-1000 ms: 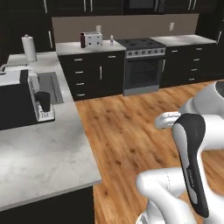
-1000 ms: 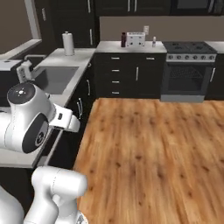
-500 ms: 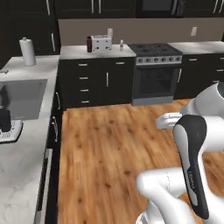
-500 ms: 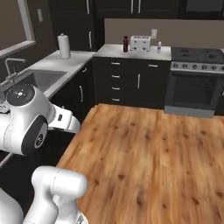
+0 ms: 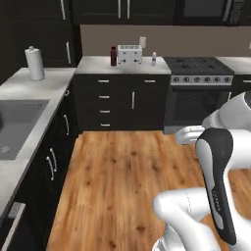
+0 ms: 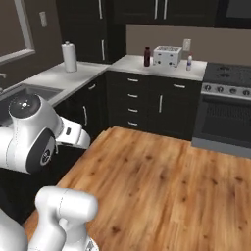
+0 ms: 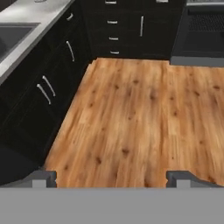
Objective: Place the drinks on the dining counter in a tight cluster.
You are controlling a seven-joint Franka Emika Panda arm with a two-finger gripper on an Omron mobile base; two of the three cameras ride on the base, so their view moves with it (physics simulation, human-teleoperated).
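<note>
Two of the drinks stand on the far worktop against the back wall. The slim maroon bottle (image 5: pixel 113 56) (image 6: pixel 147 56) is left of a silver toaster (image 5: pixel 129 54) (image 6: pixel 167 55), and the small pale red-capped bottle (image 5: pixel 154 59) (image 6: pixel 189 62) is right of it. The dining counter is out of view. My gripper (image 7: pixel 111 178) is open with nothing between its fingertips (image 7: pixel 43 177). It looks down over bare wooden floor (image 7: pixel 131 113), far from the bottles.
A sink (image 5: pixel 14 122) (image 6: pixel 29 90) is set in the left worktop, with dark drawers (image 7: pixel 48 92) below it. A paper towel roll (image 5: pixel 34 63) (image 6: pixel 69 57) stands in the corner. The stove (image 5: pixel 198 66) (image 6: pixel 228 78) is right of the bottles. Open floor lies between.
The whole picture has shifted: the base has driven and turned, so the near marble counter has left view and the back worktop looks larger. The gripper stays open.
</note>
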